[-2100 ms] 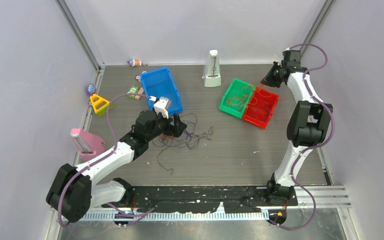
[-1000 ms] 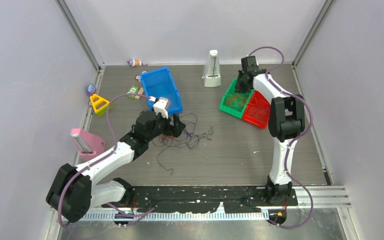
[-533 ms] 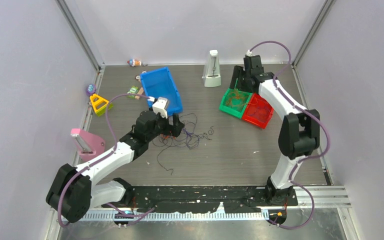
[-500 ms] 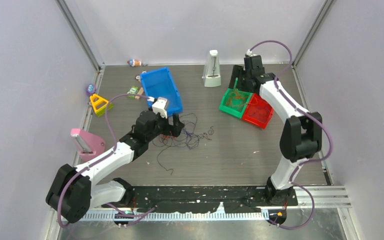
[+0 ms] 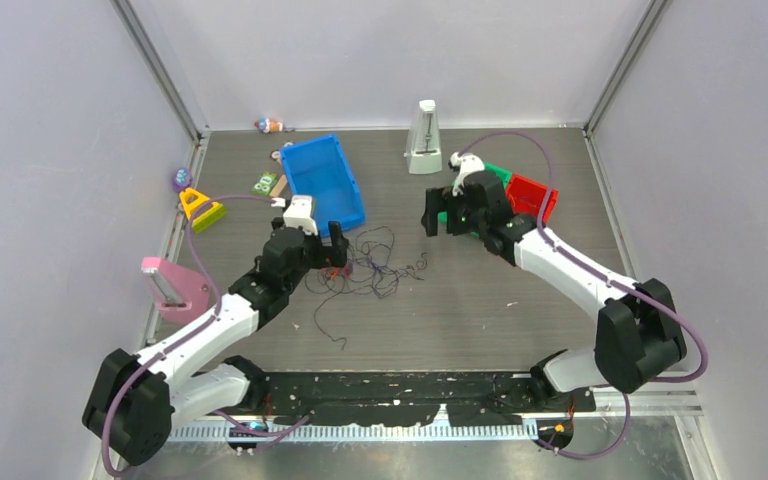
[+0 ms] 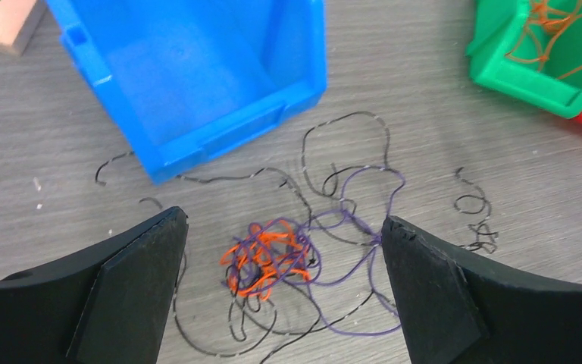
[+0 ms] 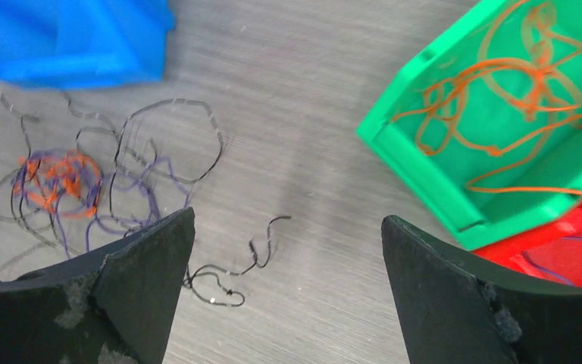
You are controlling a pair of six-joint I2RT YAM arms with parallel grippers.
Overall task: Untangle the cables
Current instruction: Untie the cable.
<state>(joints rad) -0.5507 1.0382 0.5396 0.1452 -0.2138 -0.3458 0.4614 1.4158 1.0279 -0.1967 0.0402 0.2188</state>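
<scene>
Both empty and spread wide, the left gripper [image 6: 282, 227] hangs directly over the knotted clump of cables [image 6: 267, 258] on the surface [image 6: 439, 98], probably to pin it, while the right gripper [image 7: 288, 220] faces the looser black strands [image 7: 170, 101] beyond its left finger, probably to draw one out.

Blue bin [image 5: 322, 185] stands just behind the cables [image 5: 370, 268]; rightward seems open.

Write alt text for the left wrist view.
A clump of orange, purple and black cables lies on the table, framed by the open left gripper. Behind it sits a blue bin; a green bin holding orange strands shows upper right.
</scene>
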